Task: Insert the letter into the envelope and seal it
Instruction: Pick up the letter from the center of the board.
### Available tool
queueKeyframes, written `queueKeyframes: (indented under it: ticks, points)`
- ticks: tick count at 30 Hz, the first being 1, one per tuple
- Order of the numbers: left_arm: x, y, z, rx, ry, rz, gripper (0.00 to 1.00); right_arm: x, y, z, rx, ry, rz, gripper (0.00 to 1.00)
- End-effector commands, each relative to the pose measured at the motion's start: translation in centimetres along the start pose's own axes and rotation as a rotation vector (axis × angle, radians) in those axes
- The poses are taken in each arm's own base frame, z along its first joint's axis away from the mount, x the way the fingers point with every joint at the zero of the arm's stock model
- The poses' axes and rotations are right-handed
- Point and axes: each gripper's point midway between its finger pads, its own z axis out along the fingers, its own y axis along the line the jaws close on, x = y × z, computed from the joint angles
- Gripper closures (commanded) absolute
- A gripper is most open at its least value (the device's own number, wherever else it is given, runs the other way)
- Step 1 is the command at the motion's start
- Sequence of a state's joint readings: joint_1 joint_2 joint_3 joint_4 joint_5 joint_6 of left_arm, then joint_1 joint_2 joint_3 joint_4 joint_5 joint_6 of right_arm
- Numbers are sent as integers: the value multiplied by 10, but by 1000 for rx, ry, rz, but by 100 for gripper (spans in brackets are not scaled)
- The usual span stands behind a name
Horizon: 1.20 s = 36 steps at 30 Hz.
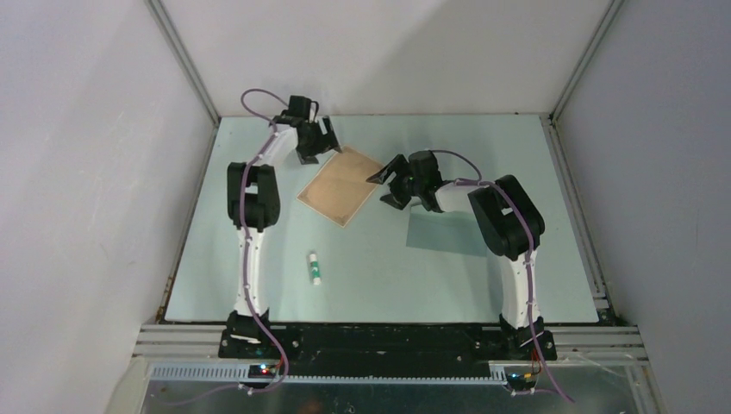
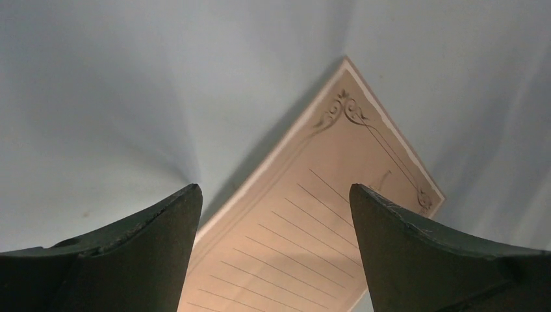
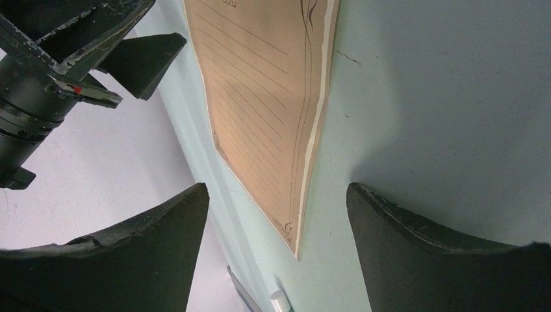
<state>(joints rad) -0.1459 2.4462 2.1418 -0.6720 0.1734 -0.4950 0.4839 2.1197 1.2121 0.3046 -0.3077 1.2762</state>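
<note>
1. Writing. The letter (image 1: 340, 185) carries printed ruled lines inside a thin dark border with scroll ornaments at the corners. In the left wrist view a single stroke shows near one corner ornament; it cannot be read.

2. Letter. The sheet is tan-beige with a paler edge strip. It lies flat on the pale green worktop (image 1: 388, 285), turned diagonally, left of centre and toward the far side.

3. Envelope. The envelope (image 1: 440, 235) is a flat teal-grey rectangle, slightly darker than the worktop. It lies right of centre, near of the letter and apart from it. Its right side is covered by the right arm. The flap cannot be made out.

4. Left gripper (image 1: 312, 153). It sits at the far corner of the letter. The jaws are apart and hold nothing; the corner ornament shows between them.

5. Right gripper (image 1: 385, 186). It sits at the right corner of the letter. The jaws are apart and hold nothing; the letter's edge runs between them.

6. Other item. A white stick with a green band (image 1: 315, 268) lies near of the letter, well apart from it.
</note>
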Motion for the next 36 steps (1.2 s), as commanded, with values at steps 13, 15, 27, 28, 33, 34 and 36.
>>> queueKeyframes:
  ticks: [13, 15, 27, 28, 33, 34, 36]
  points:
    - [78, -58, -33, 331, 138, -40, 13, 35, -64, -18, 143, 52, 51, 17]
    - [83, -59, -35, 342, 156, -48, 14, 37, -67, -22, 139, 51, 57, 18]
    - [101, -63, -54, 393, 212, -61, 18, 53, -88, -49, 140, 58, 81, 18]
    - [104, -64, -56, 411, 215, -75, 18, 54, -89, -50, 140, 60, 81, 18]
    - [102, -88, -86, 595, 204, -127, 18, 51, -81, -52, 104, 65, 51, 17]
    - [104, -90, -89, 605, 203, -131, 18, 50, -79, -54, 100, 63, 39, 18]
    - [106, -92, -94, 616, 211, -133, 18, 49, -78, -57, 101, 59, 24, 18]
